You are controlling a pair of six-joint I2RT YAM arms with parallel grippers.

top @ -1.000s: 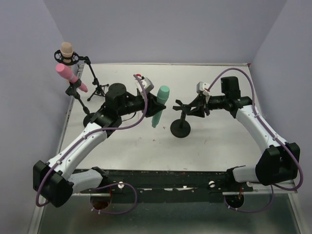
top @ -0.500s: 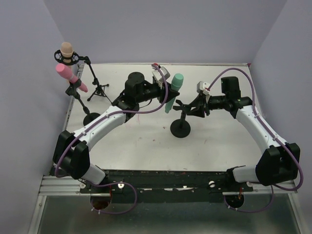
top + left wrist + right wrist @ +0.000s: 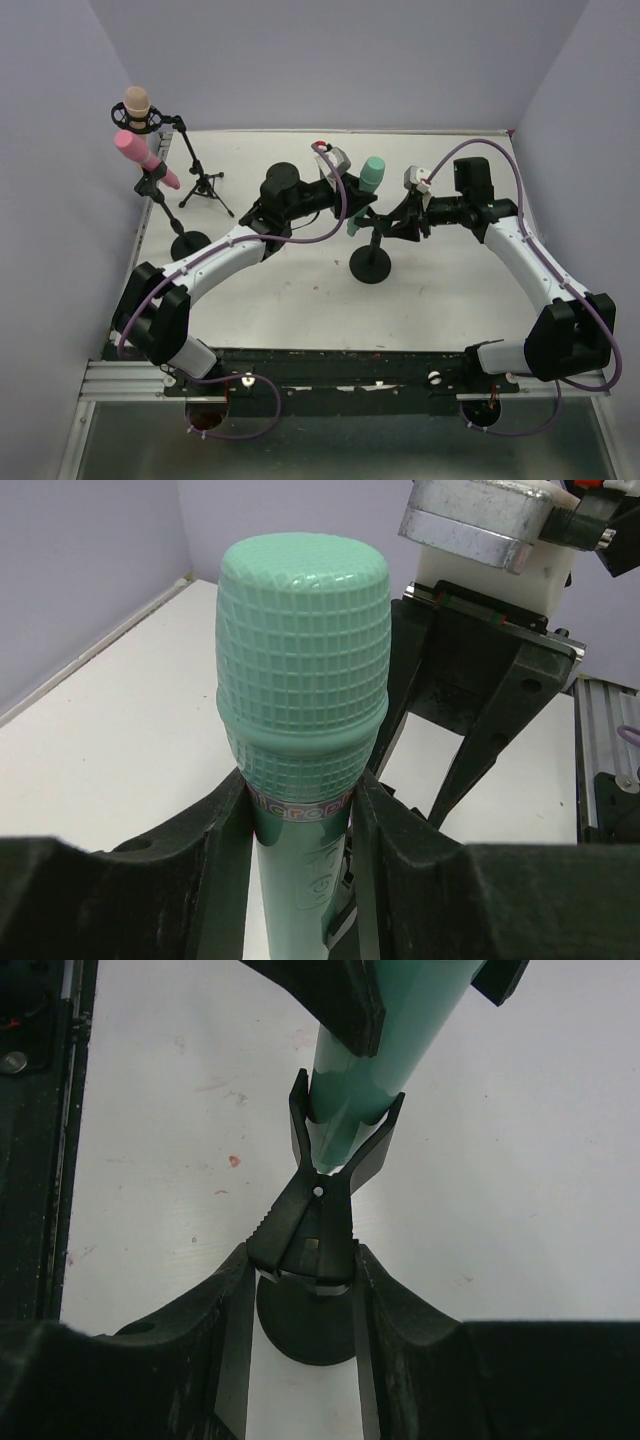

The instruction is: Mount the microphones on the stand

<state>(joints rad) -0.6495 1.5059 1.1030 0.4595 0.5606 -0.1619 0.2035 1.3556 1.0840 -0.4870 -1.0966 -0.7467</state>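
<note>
My left gripper (image 3: pixel 352 203) is shut on the teal-green microphone (image 3: pixel 369 184), holding it just below its head (image 3: pixel 305 670), head up. My right gripper (image 3: pixel 397 216) is shut on the handles of the black clip (image 3: pixel 315 1215) on top of the round-based stand (image 3: pixel 370 264). In the right wrist view the microphone's lower end (image 3: pixel 350 1110) sits between the clip's spread prongs. The peach-beige microphone (image 3: pixel 136 102) and the pink microphone (image 3: pixel 134 149) sit in stands at the back left.
A tripod stand (image 3: pixel 203 180) and a round-based stand (image 3: pixel 187 243) are at the back left near the left wall. The two arms meet over the middle of the white table (image 3: pixel 450 290). Walls close in the back and both sides.
My left arm has carried the teal-green microphone to the right and brought its lower end into the clip. My right gripper has stayed on the clip.
</note>
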